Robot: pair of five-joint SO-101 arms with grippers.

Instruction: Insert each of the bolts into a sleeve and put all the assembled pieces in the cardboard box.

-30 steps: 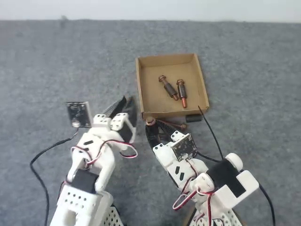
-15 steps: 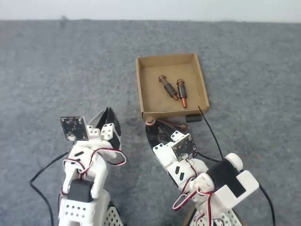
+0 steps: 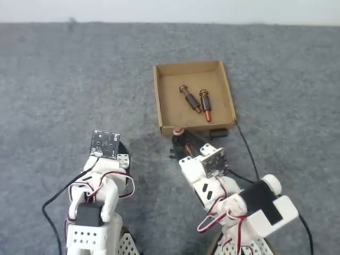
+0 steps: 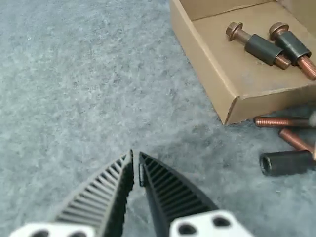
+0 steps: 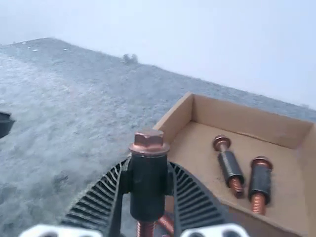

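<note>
Copper bolt (image 5: 148,140), upright in its black sleeve (image 5: 147,187), sits clamped in the right claw (image 5: 148,170) just beside the cardboard box (image 3: 159,101), while the left claw (image 4: 136,160) hangs closed, empty, over carpet (image 4: 74,74).

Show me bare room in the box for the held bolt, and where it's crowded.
Bare: box floor between its left wall and the two sleeved bolts, plus carpet left of the box. Crowded: outside the near wall, where loose bolts and a sleeve lie.

Two sleeved bolts (image 3: 189,99) in cardboard box (image 3: 187,65)
</note>
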